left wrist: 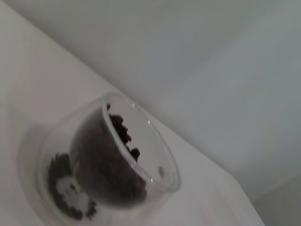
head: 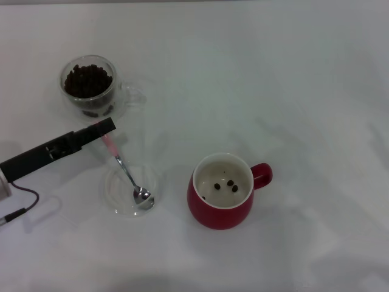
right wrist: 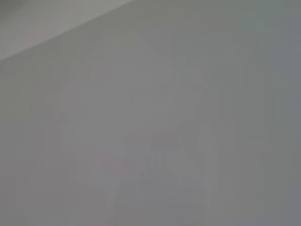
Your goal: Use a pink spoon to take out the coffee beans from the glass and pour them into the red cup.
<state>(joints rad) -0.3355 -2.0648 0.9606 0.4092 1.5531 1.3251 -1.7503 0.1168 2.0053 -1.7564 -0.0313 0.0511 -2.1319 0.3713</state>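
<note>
The pink spoon [head: 124, 173] lies slanted, its metal bowl resting in a shallow clear dish [head: 117, 193] and its pink handle end rising to my left gripper [head: 107, 128]. That gripper comes in from the left and is opening at the handle end. The glass [head: 91, 85], full of coffee beans [head: 88, 80], stands just behind the gripper; it also shows in the left wrist view [left wrist: 141, 155] with the beans [left wrist: 123, 134] inside. The red cup [head: 222, 210] stands to the right with a few beans [head: 230, 184] in it. My right gripper is out of view.
Everything stands on a white table [head: 292, 91]. A black cable [head: 24, 198] runs by the left arm at the left edge. The right wrist view shows only a plain grey surface.
</note>
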